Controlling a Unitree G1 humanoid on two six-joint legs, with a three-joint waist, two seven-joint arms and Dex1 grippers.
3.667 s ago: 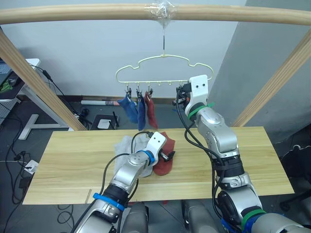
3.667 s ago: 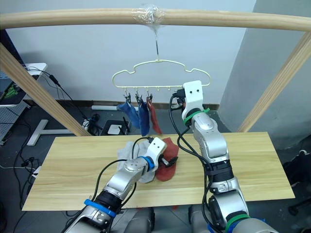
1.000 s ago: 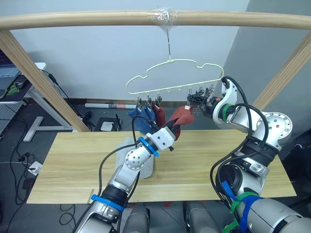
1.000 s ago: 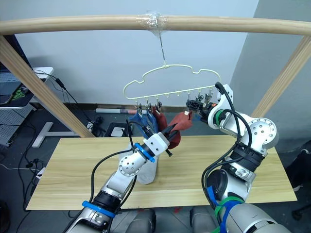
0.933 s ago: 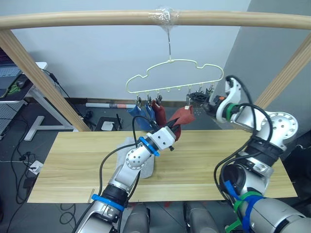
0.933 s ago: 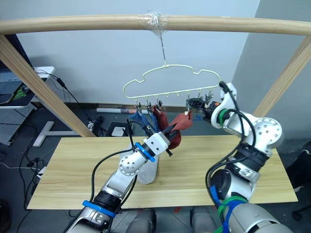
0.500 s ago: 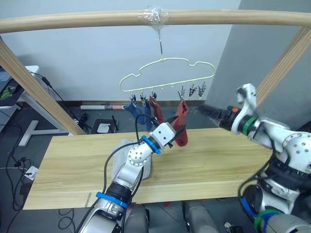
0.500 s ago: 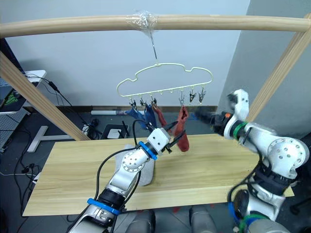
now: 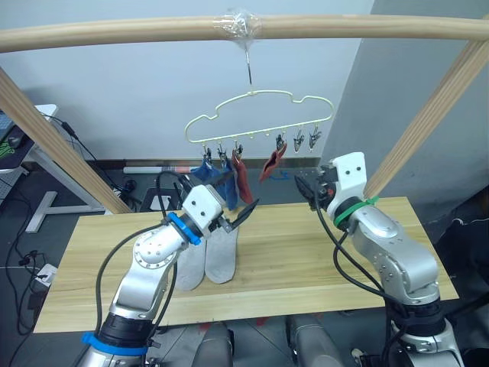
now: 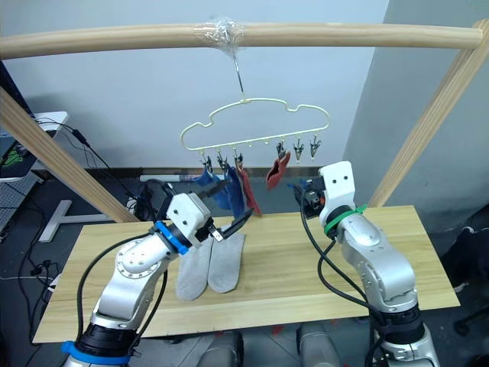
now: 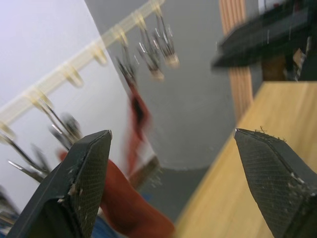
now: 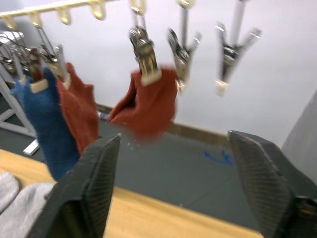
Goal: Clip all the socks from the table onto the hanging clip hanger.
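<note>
The hanger (image 9: 260, 117) hangs by its hook from the pole (image 9: 244, 27) above the far edge of the table (image 9: 306, 252). Four socks are clipped along its lower bar: two blue socks (image 9: 218, 183) and a red sock (image 9: 241, 177) bunched at its left end, and a second red sock (image 9: 271, 163), folded and tilted, on a clip nearer the middle. Two clips (image 9: 306, 139) to the right of that sock carry nothing.

Two grey socks (image 9: 206, 256) lie side by side on the table, left of centre, toes toward the robot.

The left claw (image 9: 241, 215) hangs in the air just above and right of the grey socks, below the clipped blue and red socks; its fingers (image 11: 81, 178) stand wide apart with nothing between them. The right claw (image 9: 306, 183) is raised over the far right part of the table, just right of and a little below the folded red sock, pointing toward it. Its fingers (image 12: 91, 188) are also spread wide and hold nothing, with the folded red sock and the bare clips seen between them in the right wrist view.
</note>
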